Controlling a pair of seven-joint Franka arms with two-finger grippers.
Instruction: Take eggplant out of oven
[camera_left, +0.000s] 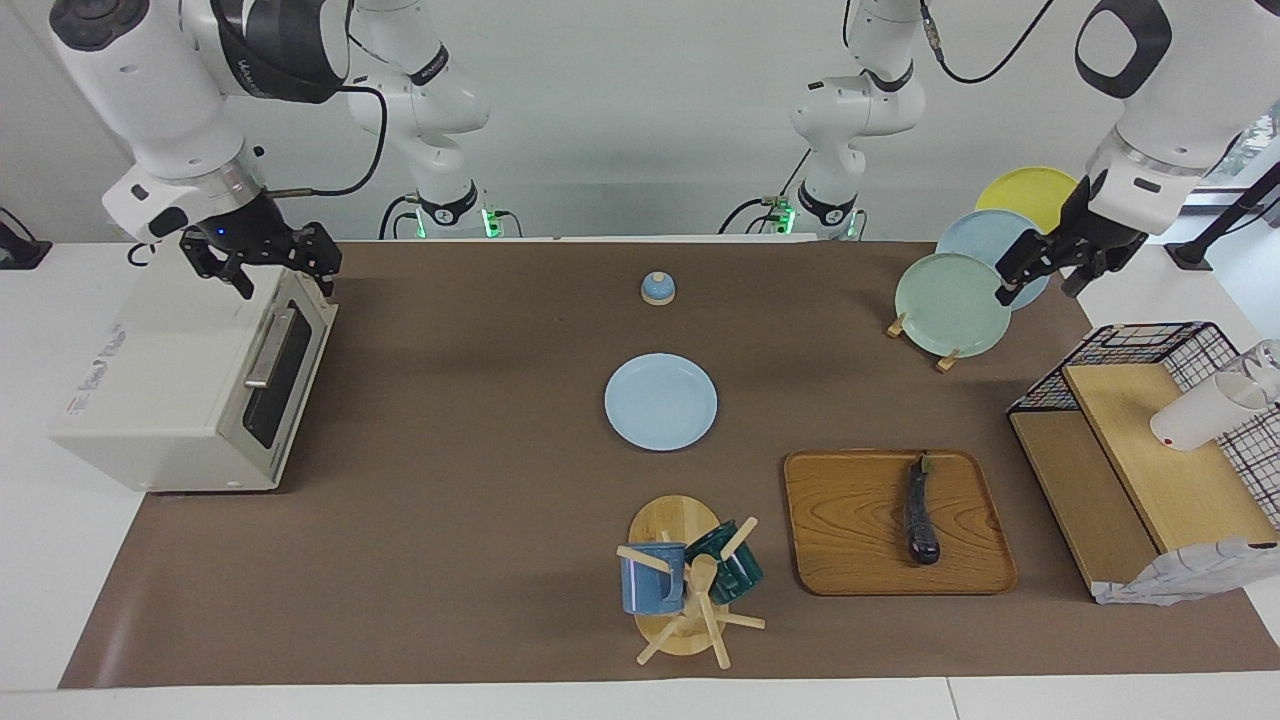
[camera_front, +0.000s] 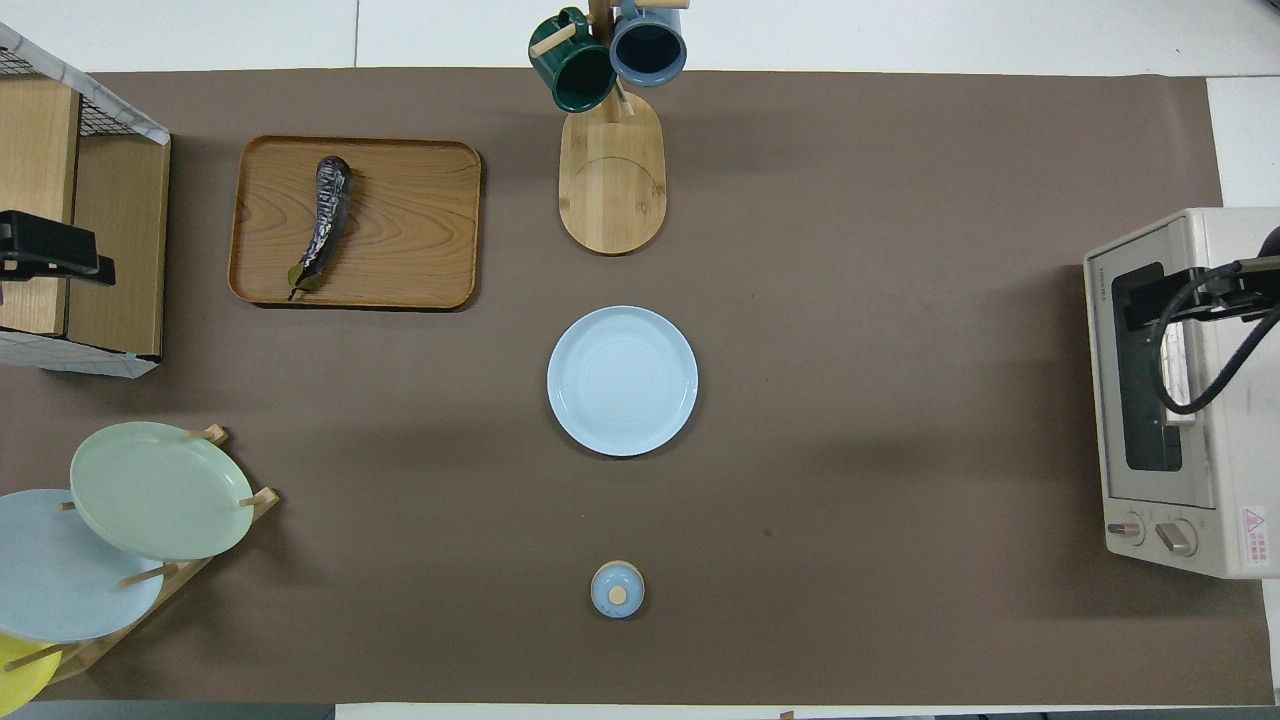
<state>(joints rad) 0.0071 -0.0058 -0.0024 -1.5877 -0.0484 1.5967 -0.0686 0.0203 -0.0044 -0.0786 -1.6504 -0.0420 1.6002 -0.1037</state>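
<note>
The eggplant (camera_left: 920, 510) lies on the wooden tray (camera_left: 850, 560), stem end toward the robots; it also shows in the overhead view (camera_front: 322, 222). The off-white oven (camera_left: 170, 380) stands at the right arm's end of the table with its glass door (camera_left: 272, 372) shut. My right gripper (camera_left: 285, 280) hovers open and empty over the top front edge of the oven (camera_front: 1200, 540). My left gripper (camera_left: 1035, 285) is open and empty, raised between the tray and the plate rack, well apart from the eggplant; in the overhead view this gripper (camera_front: 60, 262) shows over the wooden shelf.
A light blue plate (camera_left: 661, 401) lies mid-table, with a small blue lid (camera_left: 657, 288) nearer the robots. A mug tree (camera_left: 690, 585) stands beside the tray. A plate rack (camera_left: 952, 304) and a black wire basket shelf (camera_left: 1150, 440) stand at the left arm's end.
</note>
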